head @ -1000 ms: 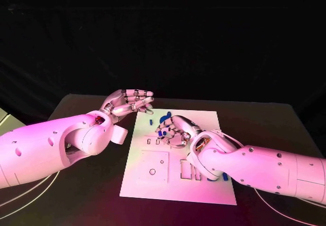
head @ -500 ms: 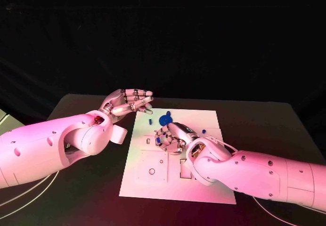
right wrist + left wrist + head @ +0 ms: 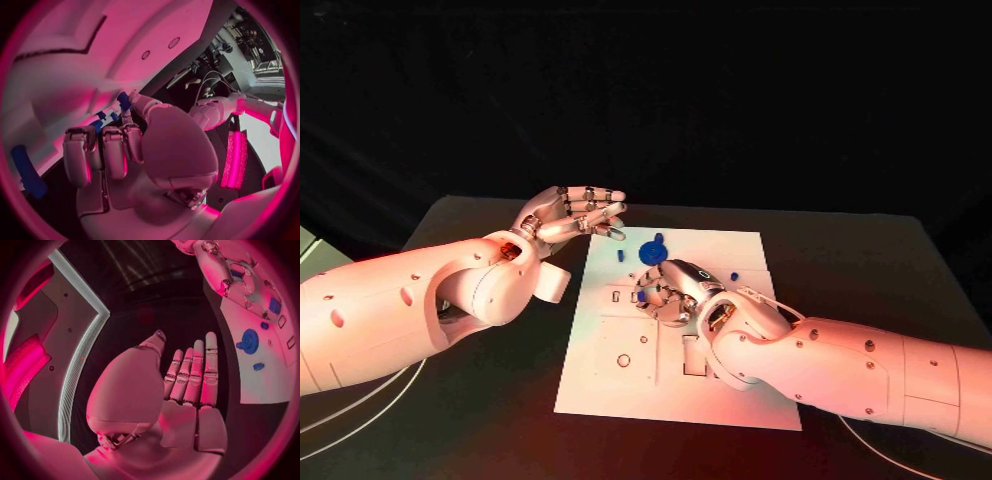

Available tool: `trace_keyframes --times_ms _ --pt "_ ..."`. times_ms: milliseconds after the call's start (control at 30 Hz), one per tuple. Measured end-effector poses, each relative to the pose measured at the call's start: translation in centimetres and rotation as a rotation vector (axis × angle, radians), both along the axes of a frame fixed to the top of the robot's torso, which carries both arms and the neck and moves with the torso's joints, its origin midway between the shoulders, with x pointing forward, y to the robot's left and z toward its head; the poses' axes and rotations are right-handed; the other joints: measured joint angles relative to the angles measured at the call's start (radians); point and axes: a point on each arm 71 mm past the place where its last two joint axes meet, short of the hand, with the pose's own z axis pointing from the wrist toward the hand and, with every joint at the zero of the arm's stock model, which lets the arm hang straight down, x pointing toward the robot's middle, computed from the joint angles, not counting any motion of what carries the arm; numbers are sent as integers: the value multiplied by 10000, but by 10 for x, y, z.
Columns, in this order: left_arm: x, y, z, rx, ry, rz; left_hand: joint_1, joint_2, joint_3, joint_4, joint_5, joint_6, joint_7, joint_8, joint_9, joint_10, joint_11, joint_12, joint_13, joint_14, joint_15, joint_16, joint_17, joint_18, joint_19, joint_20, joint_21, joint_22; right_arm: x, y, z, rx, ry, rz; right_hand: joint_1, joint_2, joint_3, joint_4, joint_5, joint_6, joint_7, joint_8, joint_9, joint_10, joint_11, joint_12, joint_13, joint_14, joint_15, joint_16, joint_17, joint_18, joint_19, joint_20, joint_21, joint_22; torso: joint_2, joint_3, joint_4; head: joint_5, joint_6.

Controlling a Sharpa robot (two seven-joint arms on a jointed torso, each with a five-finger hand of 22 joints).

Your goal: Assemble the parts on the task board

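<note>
Right hand: the right hand (image 3: 678, 292) sits low over the middle of the task board (image 3: 625, 385), fingers curled down around a small blue part (image 3: 640, 296); whether it truly grips it I cannot tell.
Parts: a round blue part (image 3: 651, 254) and a small blue piece (image 3: 620, 259) lie near the board's far edge; another blue bar (image 3: 26, 172) lies on the board beside the right hand.
Handling: these look like light, stiff, smooth plastic pieces; likely best pinched by their edges, and apt to slip.
Left hand: the left hand (image 3: 574, 215) hovers beyond the board's far left corner, fingers straight and together, holding nothing.
Surface: flat white board with cut-out slots on a black table (image 3: 473, 240).
Room: dark backdrop behind.
</note>
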Motion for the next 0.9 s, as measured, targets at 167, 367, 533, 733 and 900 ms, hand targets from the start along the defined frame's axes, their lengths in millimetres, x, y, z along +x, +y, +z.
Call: trace_keyframes --times_ms 167,367,533,733,900 --pt "0 0 0 5 19 -9 53 53 0 0 0 0 0 0 0 0 0 0 1 0 0 0 0 0 0 0 0 0 2 -1 -1 -67 18 -59 0 0 -1 0 0 -2 1 -2 -8 0 0 0 0 0 0 0 -1 0 0 0 0 0 -2 -4 -5 17 -2" --pt "0 1 0 13 38 -10 53 53 0 0 0 0 0 0 0 0 0 0 1 0 0 0 5 0 0 0 0 -1 3 -1 -2 -84 11 -66 -66 -66 -8 -7 -1 -15 12 -10 -8 0 0 0 -1 0 0 0 -1 0 0 0 0 -1 -2 -3 1 25 -1" --pt "0 1 0 19 49 -3 53 53 0 0 0 0 0 0 0 -36 37 0 1 0 0 0 8 0 0 0 0 8 4 -1 -2 -95 3 -77 -118 -119 -8 -7 -1 -15 12 -10 -8 0 0 0 -1 0 0 0 -1 0 0 0 0 -2 -3 -1 -2 42 -19" --pt "0 1 0 21 54 -2 53 53 0 0 0 0 0 0 1 -36 37 0 1 0 0 0 7 0 0 0 0 8 4 -1 -2 -116 6 -75 -262 -262 -8 -7 1 -48 45 -6 -7 0 0 0 -1 -37 36 0 -2 0 0 0 0 -2 -3 2 -8 56 -23" --pt "0 1 0 22 54 3 53 53 0 0 0 0 0 0 0 -36 37 1 1 1 0 0 6 0 0 0 0 8 4 -1 -3 -147 28 -53 -262 -263 -8 -7 0 -48 45 -6 -19 0 0 0 -1 -36 36 0 -2 0 0 0 0 -2 -3 6 -8 58 -33"
